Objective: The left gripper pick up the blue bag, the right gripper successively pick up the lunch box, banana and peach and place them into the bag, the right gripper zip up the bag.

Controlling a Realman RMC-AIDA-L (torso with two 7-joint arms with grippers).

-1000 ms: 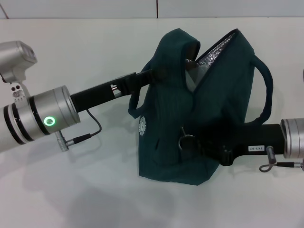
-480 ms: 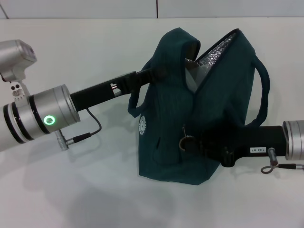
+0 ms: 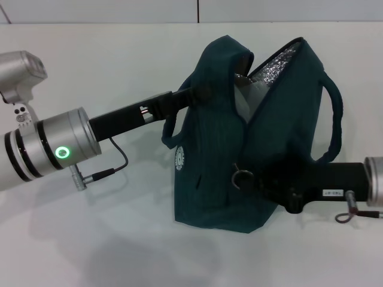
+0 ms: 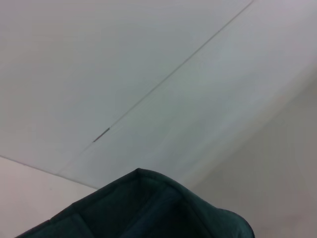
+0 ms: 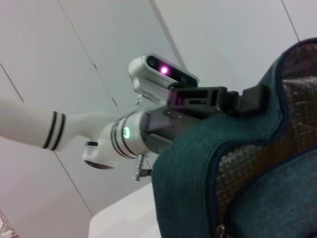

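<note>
Bag: my blue bag (image 3: 239, 155) stands mid-table, mouth gaping at the top; its contents are hidden from me.
Lining: crinkled silver foil (image 3: 272, 69).
Shell: dark teal fabric, loop handle (image 3: 332, 122) on the right.
Left gripper (image 3: 200, 92): clamped on the bag's upper left edge.
Right gripper (image 3: 263, 179): pressed against the near side; its fingers are shut.

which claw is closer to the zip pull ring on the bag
Right. The right claw sits just beside the zip pull ring, low on the blue bag. The left claw is up at the bag's top edge.
</note>
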